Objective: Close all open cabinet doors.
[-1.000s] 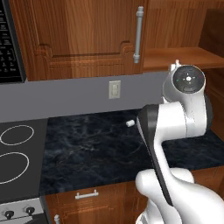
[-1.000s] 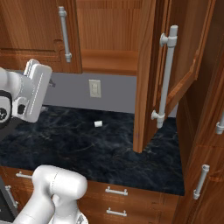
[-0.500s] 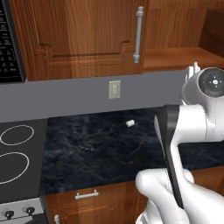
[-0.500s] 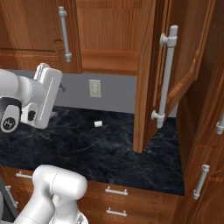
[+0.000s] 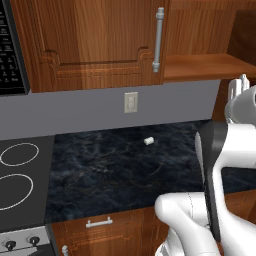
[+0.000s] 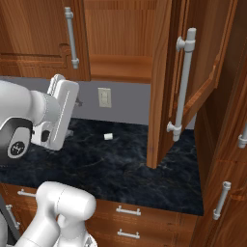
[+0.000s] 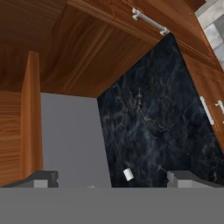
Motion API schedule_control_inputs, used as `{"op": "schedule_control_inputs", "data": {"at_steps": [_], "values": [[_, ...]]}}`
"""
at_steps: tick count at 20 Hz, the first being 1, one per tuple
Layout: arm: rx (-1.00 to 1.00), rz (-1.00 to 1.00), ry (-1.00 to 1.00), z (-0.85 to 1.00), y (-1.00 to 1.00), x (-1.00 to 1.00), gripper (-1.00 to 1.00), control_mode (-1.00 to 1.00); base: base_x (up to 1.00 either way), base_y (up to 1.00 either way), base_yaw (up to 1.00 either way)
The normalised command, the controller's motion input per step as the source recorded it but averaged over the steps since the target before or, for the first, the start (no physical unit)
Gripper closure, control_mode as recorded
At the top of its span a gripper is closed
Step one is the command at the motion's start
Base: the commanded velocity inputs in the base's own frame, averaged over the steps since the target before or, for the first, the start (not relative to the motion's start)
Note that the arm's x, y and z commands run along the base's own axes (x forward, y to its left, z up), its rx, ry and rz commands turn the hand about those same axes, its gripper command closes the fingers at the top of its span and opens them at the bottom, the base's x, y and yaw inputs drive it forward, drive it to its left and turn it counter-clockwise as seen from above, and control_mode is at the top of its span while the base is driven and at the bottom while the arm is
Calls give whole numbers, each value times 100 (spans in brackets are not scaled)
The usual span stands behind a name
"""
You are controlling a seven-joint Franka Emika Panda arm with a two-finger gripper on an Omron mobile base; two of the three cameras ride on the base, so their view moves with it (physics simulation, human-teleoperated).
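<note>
The left cabinet door (image 5: 90, 40) is flush shut, its grey bar handle (image 5: 159, 39) upright. Beside it the cabinet stands open, showing a bare wooden shelf (image 5: 200, 67). The open cabinet door (image 6: 160, 82) is swung out over the counter's right end, with its bar handle (image 6: 183, 82) on the outer face. In the hand view a tall cabinet front and its handle (image 7: 151, 22) run across the top. My gripper (image 6: 73, 103) hangs open above the counter, left of the open door and apart from it. Its fingertips (image 7: 41, 179) are spread wide with nothing between them.
A black marble counter (image 6: 120, 164) carries a small white cylinder (image 6: 108, 136) near the grey back wall with an outlet (image 6: 103, 97). A stove top (image 5: 20, 170) and a microwave (image 5: 10, 50) are at the left. Drawers (image 6: 130, 212) run below, and tall cabinet fronts (image 6: 231, 159) stand at the right.
The arm has swung to the right, carrying the hand across the counter toward the open cabinet. The doors have not moved.
</note>
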Motion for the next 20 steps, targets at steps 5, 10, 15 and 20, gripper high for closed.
{"op": "schedule_control_inputs", "data": {"at_steps": [5,10,15,20], "values": [[-3,0,0,0,-31,-22,-100,-100,0,0,0],[-7,0,0,-2,-27,-15,-100,-100,0,0,0],[-8,0,0,-1,-32,-13,-100,-100,0,0,0],[-8,0,0,0,-35,-11,-100,-100,0,0,0]]}}
